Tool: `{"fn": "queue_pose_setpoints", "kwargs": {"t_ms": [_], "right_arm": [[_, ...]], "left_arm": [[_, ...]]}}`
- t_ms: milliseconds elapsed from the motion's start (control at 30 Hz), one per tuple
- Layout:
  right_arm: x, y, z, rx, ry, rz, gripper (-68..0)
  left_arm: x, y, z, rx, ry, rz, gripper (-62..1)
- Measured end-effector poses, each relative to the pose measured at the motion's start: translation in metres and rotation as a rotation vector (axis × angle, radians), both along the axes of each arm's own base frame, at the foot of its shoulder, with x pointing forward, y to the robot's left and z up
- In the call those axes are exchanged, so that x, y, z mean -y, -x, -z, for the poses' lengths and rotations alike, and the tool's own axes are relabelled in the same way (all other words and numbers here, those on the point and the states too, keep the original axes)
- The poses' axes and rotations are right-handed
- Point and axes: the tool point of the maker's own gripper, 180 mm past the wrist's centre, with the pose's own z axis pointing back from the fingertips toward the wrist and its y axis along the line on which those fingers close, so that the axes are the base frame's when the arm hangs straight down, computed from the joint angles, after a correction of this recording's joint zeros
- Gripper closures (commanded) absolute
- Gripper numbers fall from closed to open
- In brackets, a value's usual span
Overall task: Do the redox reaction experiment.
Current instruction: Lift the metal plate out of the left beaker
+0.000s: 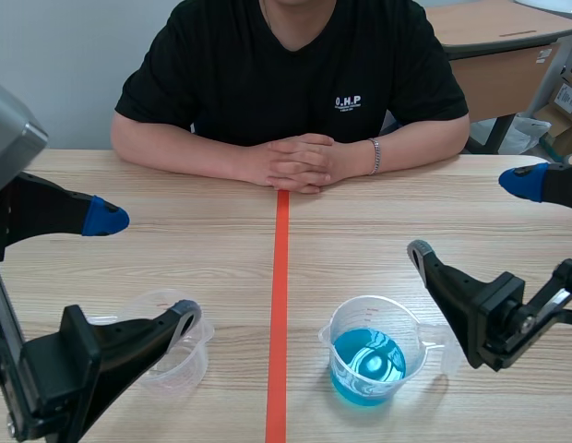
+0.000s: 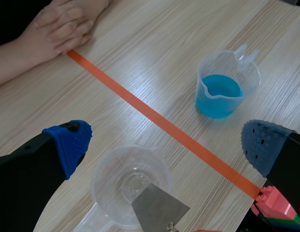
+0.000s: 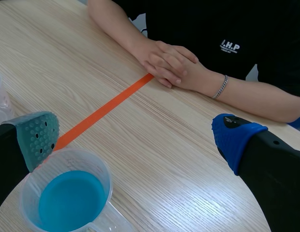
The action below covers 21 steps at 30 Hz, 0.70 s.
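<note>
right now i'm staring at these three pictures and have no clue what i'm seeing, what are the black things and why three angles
This is a two-armed robot at a wooden table. The wide picture is shot from between the arms, facing a person whose clasped hands rest on the far side. The black shapes are the left gripper and the right gripper, two-fingered claws with soft pads. The other two pictures come from a camera on each wrist, looking down past its own claw. On the table stand a clear beaker that looks empty, below the left gripper, and a beaker of blue liquid near the right one. The orange line is only tape. Both claws are open and hold nothing.
</note>
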Motion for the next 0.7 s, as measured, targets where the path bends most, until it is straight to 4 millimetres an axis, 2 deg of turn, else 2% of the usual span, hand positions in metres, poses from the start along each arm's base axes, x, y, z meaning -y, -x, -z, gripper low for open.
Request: {"fn": "queue_pose_setpoints", "kwargs": {"t_ms": [167,367,467,600,700], "right_arm": [[0.0,0.0,0.0,-0.001,0.0,-0.002,-67.9],[0.0,0.0,0.0,-0.001,-0.001,-0.002,-67.9],[0.0,0.0,0.0,-0.001,-0.001,-0.003,-67.9],[-0.001,0.001,-0.001,0.004,-0.006,-0.008,-67.9],[-0.002,0.001,-0.002,0.009,-0.01,-0.009,-67.9]], "left_arm": [[-0.005,0.002,0.005,-0.005,-0.033,-0.005,-62.3],[-0.026,0.006,0.006,0.022,-0.066,-0.05,-62.3],[-0.045,0.004,0.003,0.048,-0.074,-0.124,-62.3],[-0.084,-0.003,-0.006,0.106,-0.111,-0.278,-62.3],[-0.107,0.002,-0.009,0.149,-0.159,-0.354,-62.3]]}}
